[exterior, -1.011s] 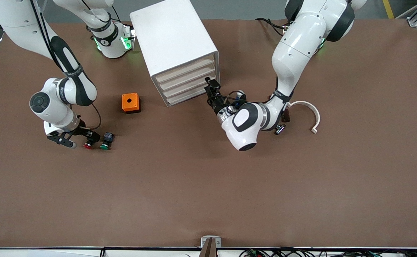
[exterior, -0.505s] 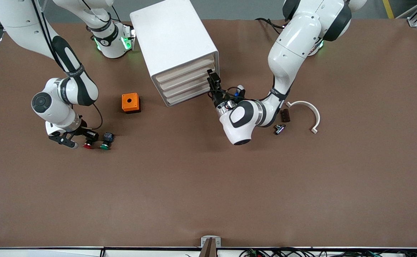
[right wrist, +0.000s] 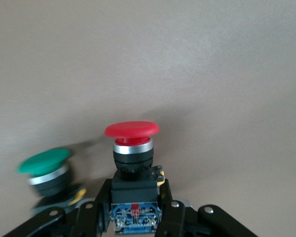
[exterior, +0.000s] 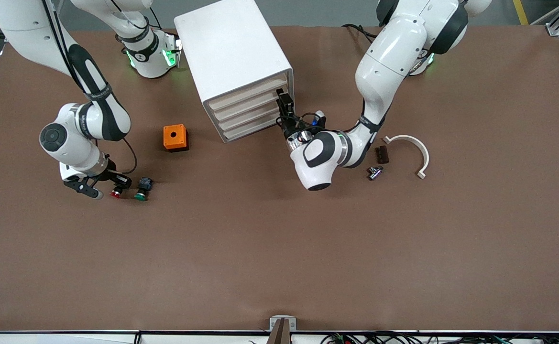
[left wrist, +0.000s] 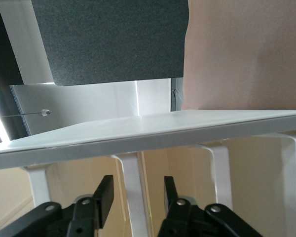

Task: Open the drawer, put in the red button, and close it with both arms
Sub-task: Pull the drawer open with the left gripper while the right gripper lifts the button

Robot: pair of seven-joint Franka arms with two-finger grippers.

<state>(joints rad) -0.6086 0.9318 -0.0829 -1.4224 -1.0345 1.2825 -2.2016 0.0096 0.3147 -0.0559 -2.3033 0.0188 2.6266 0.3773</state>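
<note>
The red button (exterior: pixel 115 193) shows at the table near the right arm's end, with my right gripper (exterior: pixel 118 183) shut on its black-and-blue body. In the right wrist view the red cap (right wrist: pixel 132 131) sticks out past the gripper (right wrist: pixel 133 197), whose fingers (right wrist: pixel 99 202) press both sides of the body. The white cabinet (exterior: pixel 231 52) stands at mid-table with all its drawers (exterior: pixel 250 106) shut. My left gripper (exterior: pixel 283 101) is at the drawer fronts, at their end toward the left arm. It is open (left wrist: pixel 137 186), its fingers (left wrist: pixel 104 197) straddling a white strip (left wrist: pixel 133 217) between beige fronts.
A green button (exterior: pixel 141 195) lies right beside the red one, toward the table's middle (right wrist: pixel 43 162). An orange box (exterior: pixel 174 137) sits between the buttons and the cabinet. A white curved piece (exterior: pixel 415 145), a dark block (exterior: pixel 381 154) and a small metal part (exterior: pixel 375 172) lie by the left arm.
My right gripper has shut on the red button and shifted slightly with it. My left gripper has moved up along the drawer fronts and its elbow swung toward the cabinet.
</note>
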